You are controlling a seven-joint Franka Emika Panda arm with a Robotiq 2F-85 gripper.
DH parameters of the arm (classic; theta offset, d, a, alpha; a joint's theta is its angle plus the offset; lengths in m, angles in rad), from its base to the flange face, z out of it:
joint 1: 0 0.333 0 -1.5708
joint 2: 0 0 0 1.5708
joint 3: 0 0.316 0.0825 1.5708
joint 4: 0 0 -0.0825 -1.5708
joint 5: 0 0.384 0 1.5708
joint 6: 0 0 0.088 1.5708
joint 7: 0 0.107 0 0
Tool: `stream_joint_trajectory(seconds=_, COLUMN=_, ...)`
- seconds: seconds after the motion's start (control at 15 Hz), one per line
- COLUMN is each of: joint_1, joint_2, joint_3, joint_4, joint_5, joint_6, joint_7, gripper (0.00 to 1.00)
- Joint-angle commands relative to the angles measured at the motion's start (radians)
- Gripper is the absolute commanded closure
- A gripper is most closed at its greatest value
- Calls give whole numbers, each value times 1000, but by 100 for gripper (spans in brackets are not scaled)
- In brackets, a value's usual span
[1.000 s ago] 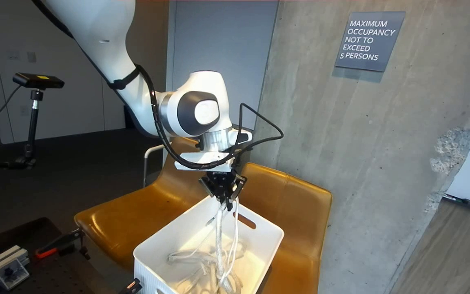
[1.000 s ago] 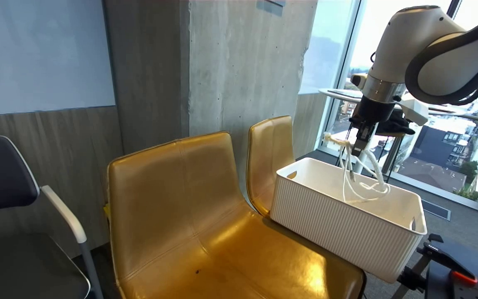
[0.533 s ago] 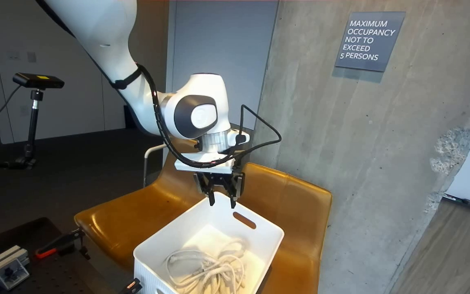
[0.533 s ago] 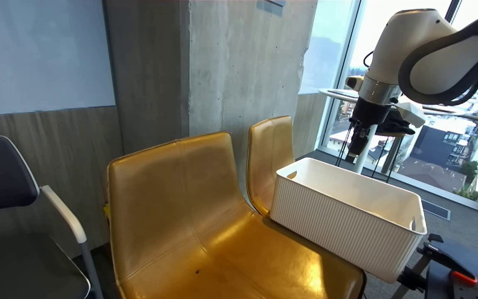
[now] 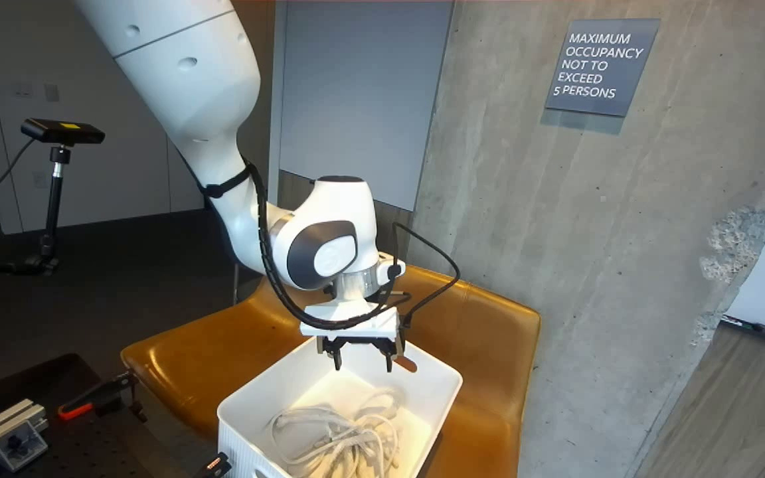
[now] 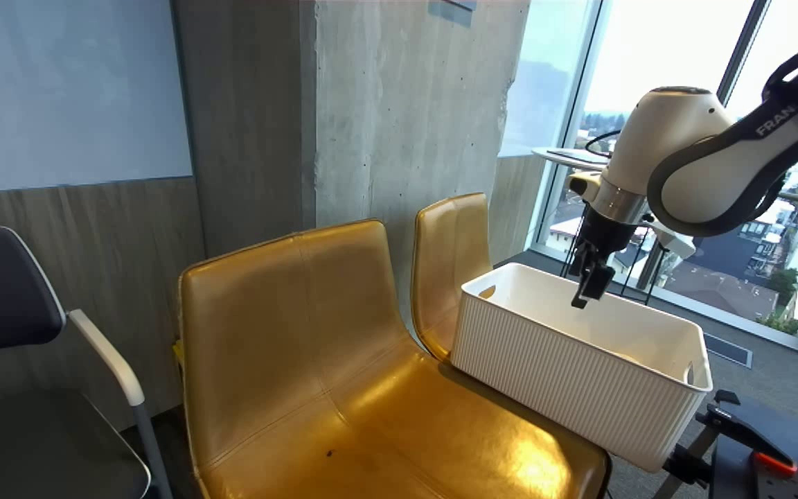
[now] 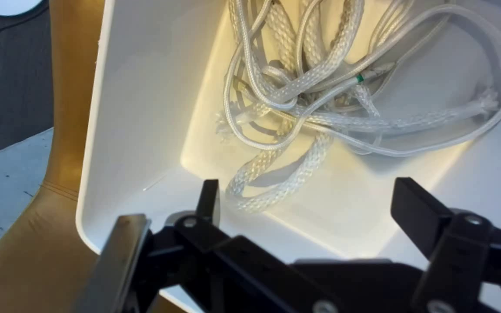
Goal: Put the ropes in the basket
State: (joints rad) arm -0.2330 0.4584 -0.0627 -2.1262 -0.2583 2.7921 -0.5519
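Nearest, in wrist view, see gripper [image 7: 306, 193], matte black, with blocky pads [image 7: 418, 213] spread wide apart, held over basket [image 6: 565, 378] and well above ropes [image 7: 318, 74]. Note basket next: white, oblong, round-cornered, smooth inside, ribbed outside, with oval slots [image 6: 488, 292] at both ends. Find ropes inside, low down, in a loose looped tangle: thick, nubby white braid among thin round cord, with a frayed end [image 7: 487, 103] and a green band [image 7: 359, 78]. Cannot count strands, given overlap and crop at wrist view's top edge. Beyond, observe tan chairs [image 6: 253, 333] close to basket, glossy, leather-like, seamed, curved. Farther back, observe concrete pillar [image 5: 522, 232], rough, pitted, chipped along one edge, bearing flat slate-grey sign [image 5: 600, 66]; read MAXIMUM OCCUPANCY NOT TO EXCEED 5 PERSONS. Farthest, in an exterior view, see window [image 6: 655, 62], tall clear glass.
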Motion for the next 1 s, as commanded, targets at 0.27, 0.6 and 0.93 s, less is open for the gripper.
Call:
stream_joint_trajectory(seconds=0.27, joint_1=-140, joint_2=265, joint_3=114, joint_4=128, joint_5=27, joint_6=80, joint_7=-185, gripper=0)
stream_joint_trajectory(seconds=0.6, joint_1=-130, joint_2=471, joint_3=91, joint_4=306, joint_5=-1, joint_6=60, joint_7=-228, gripper=0)
stream_joint_trajectory(seconds=0.93, joint_1=-116, joint_2=618, joint_3=79, joint_4=446, joint_5=-8, joint_6=46, joint_7=-257, gripper=0)
